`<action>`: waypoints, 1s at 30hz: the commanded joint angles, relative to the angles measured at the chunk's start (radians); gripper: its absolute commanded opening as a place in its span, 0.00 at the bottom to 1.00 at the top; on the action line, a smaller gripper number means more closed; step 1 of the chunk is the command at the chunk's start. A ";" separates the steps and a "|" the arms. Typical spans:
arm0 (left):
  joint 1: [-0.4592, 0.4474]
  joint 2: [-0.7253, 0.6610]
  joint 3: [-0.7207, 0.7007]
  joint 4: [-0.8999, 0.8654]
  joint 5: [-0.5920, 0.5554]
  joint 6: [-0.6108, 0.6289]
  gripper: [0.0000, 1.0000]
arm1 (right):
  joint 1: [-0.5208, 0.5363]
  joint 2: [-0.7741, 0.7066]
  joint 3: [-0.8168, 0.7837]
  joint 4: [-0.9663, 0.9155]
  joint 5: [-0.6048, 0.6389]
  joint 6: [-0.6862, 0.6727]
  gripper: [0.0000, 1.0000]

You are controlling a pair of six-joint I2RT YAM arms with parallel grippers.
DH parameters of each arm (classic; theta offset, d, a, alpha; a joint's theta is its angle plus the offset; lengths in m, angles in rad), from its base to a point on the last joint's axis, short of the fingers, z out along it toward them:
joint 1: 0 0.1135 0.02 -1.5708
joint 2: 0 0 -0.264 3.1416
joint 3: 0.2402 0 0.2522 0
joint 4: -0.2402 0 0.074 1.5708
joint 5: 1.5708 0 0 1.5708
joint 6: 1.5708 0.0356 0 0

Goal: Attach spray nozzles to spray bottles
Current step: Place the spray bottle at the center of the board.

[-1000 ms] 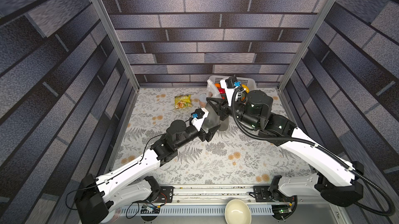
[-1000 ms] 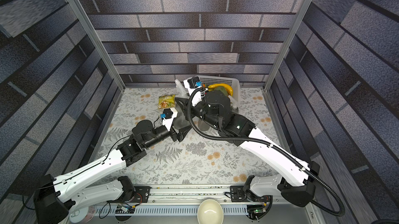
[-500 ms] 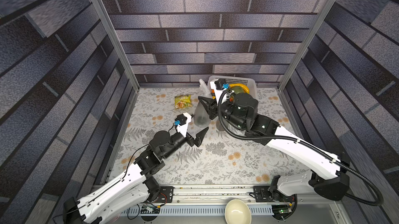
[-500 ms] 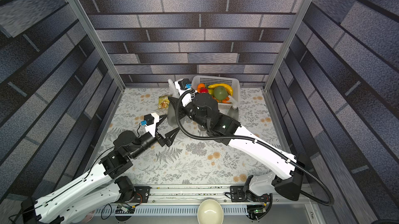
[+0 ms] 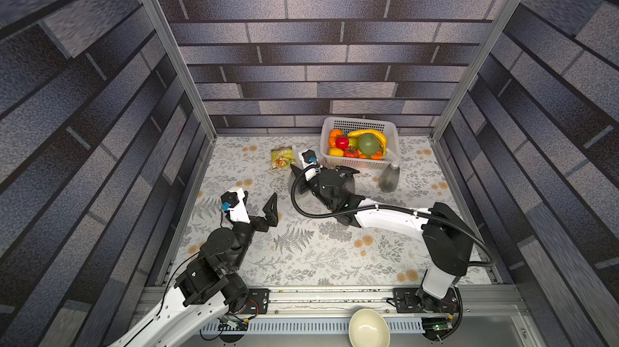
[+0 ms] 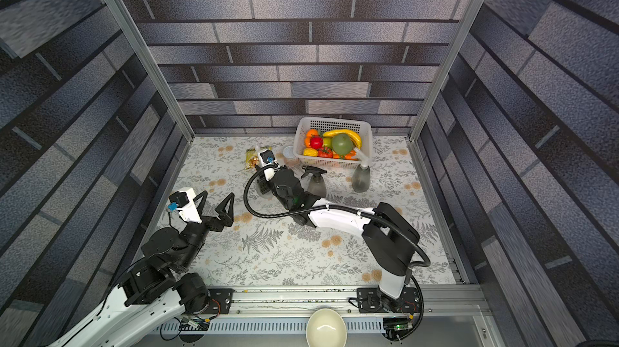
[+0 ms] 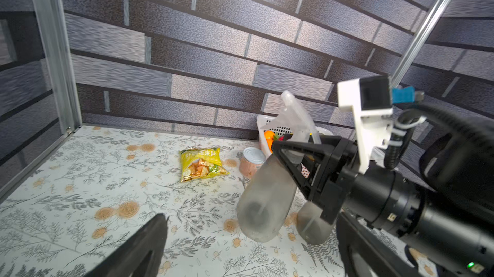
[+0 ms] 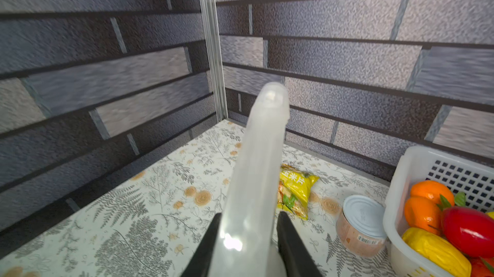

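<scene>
three smoky-grey translucent bell-shaped plastic spray bottles point(image 6: 361, 179) are gathered toward the far side of the floral-print table point(image 6: 301, 261), each capped with one trigger spray nozzle: two clear-whitish, one black. one bottle, with a clear nozzle point(image 6: 362, 158), stands just before the white plastic fruit basket point(image 6: 330, 162); the black-nozzled bottle point(image 6: 316, 186) stands near it, toward the robot's left. the third bottle point(image 7: 267, 200) is held by the right gripper point(image 8: 248, 235), fingers drawn narrowly in about its clear-whitish nozzle head point(image 8: 256, 155); whether its base touches the table i cannot tell. the left gripper point(image 5: 259, 196) gapes wide, holding nothing, well apart. one yellow snack bag point(image 7: 200, 164), one pinkish tin can point(image 7: 251, 162).
</scene>
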 commanded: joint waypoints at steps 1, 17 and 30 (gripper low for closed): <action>0.008 -0.015 0.018 -0.061 -0.050 -0.022 1.00 | -0.005 0.064 -0.015 0.206 0.107 -0.050 0.10; 0.055 0.045 -0.014 0.053 0.099 0.009 1.00 | -0.006 0.173 -0.088 0.304 0.192 -0.038 0.28; 0.081 0.058 -0.007 0.049 0.153 -0.015 1.00 | -0.005 0.092 -0.171 0.219 0.165 0.024 0.58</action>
